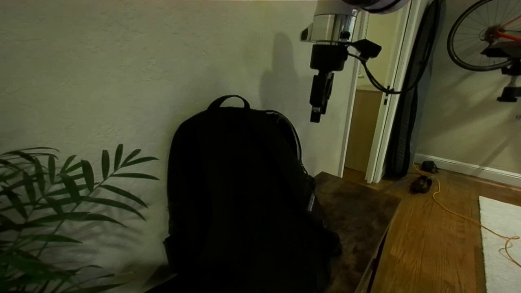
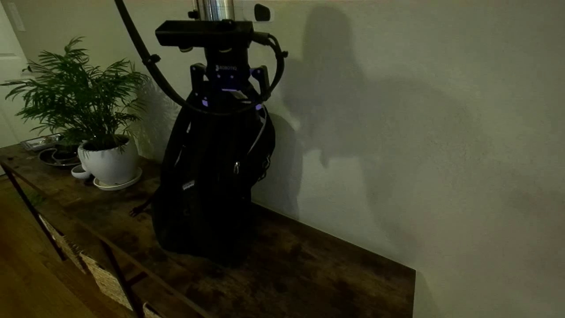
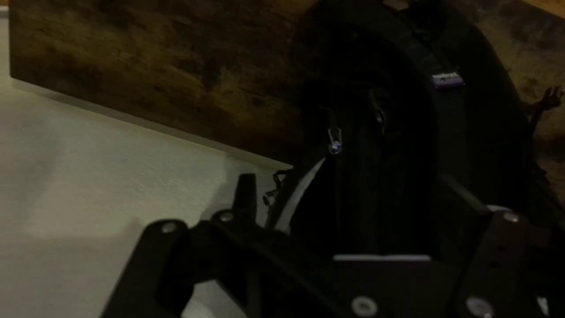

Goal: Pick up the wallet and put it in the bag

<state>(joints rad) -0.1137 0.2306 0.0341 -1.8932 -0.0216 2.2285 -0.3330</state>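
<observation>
We see the black fabric backpack standing upright on the long dark brown counter, near a pale textured wall. In an exterior view the black two-fingered end effector points downward beside the backpack's upper part, with wall showing between the two. In the wrist view its fingers are spread apart, and beyond them we make out the backpack's dark fabric, a silver-coloured metal zip pull and a pale strip along one edge. The wallet we cannot make out, so we cannot tell where it is. On the same counter, apart from the backpack, we find a leafy green plant in a round white pot, set on a white saucer.
</observation>
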